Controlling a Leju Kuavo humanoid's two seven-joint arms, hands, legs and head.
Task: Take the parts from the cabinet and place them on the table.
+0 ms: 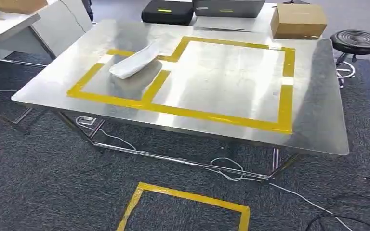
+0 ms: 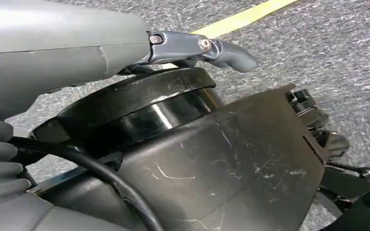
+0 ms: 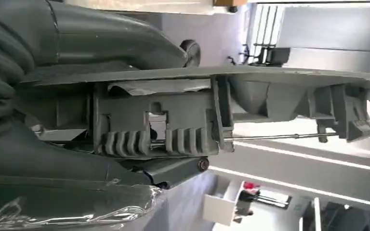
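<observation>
The head view looks down on a steel desk (image 1: 313,120) marked with yellow tape (image 1: 285,91) into a small bay on the left and a larger one on the right. A white part (image 1: 135,62) lies tilted across the far edge of the small bay, its upper end reaching over the tape line. Beyond the desk stand a black case (image 1: 167,11), a cardboard box (image 1: 298,20) and a black stool (image 1: 356,42). More tape (image 1: 183,195) outlines a square on the grey carpet (image 1: 38,183) in front, and white cables (image 1: 226,168) trail under the desk.

In the right wrist view the right hand (image 3: 77,139) holds a long grey part (image 3: 270,96), a moulded plastic piece with ribs and clips; the thumb lies along one side and the fingers (image 3: 173,171) press on the other, so the part is clamped between them.

In the left wrist view the left hand (image 2: 77,43) hangs over the carpet near a yellow tape line. One finger (image 2: 221,50) lies against a large black plastic part that the hand holds; whether the fingers are wide or narrow cannot be told.
</observation>
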